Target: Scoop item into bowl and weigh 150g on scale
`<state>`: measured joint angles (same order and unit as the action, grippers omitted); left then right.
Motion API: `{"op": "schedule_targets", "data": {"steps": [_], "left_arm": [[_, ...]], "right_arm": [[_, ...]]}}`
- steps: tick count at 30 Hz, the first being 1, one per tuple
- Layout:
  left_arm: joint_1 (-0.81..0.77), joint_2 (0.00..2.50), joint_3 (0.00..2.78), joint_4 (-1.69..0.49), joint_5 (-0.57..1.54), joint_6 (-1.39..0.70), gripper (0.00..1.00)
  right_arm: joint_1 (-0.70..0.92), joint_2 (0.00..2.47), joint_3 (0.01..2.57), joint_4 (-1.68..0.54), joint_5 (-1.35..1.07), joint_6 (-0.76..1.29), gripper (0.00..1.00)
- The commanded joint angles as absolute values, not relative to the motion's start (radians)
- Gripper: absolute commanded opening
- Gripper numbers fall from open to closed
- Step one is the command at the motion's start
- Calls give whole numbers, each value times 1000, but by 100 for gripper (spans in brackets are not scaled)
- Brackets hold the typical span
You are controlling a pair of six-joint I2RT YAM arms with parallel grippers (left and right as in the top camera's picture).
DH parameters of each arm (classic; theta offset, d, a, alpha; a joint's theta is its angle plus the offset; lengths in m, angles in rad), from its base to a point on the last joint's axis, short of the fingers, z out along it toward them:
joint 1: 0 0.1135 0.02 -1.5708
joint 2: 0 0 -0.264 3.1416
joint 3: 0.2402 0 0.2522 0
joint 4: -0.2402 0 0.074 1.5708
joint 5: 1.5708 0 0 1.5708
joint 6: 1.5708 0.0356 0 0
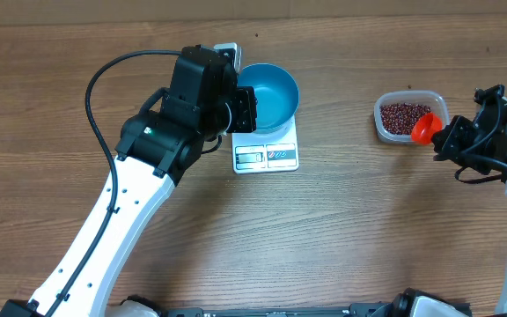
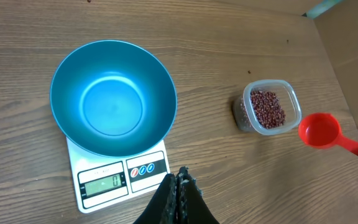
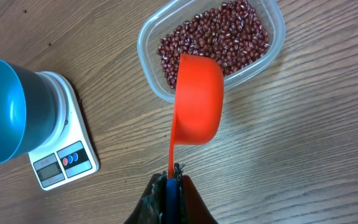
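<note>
nothing is weighed yet: the blue bowl (image 2: 160, 118) sits empty on the scale (image 2: 148, 169) reading zero, the beans (image 3: 222, 31) all lie in the clear tub (image 3: 146, 68), my right gripper (image 3: 174, 171) pinches the empty red scoop (image 3: 197, 102) by its handle over the tub's edge, and my left gripper (image 2: 180, 177) has its jaws pressed together on nothing.

Glossy blue bowl (image 2: 113, 98), clear plastic tub (image 3: 211, 43), wood-grain table (image 1: 341, 229).
</note>
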<state>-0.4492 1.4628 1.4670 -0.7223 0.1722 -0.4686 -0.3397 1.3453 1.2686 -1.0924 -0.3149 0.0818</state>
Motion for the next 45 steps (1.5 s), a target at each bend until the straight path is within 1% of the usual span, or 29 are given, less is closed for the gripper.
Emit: {"op": "schedule_targets", "data": {"steps": [1,36,45], "left_arm": [[-446,1472,1495,-723,176,-471,4],[-446,1487,1495,-722,173,-471,4],[-446,1531,1495,-720,173,-471,4]], "right_arm": [[-340,1332,1291,-1088,-324,76,4],[-340,1332,1291,-1085,-324,73,4],[-340,1333,1291,-1062,-335,73,4]]}}
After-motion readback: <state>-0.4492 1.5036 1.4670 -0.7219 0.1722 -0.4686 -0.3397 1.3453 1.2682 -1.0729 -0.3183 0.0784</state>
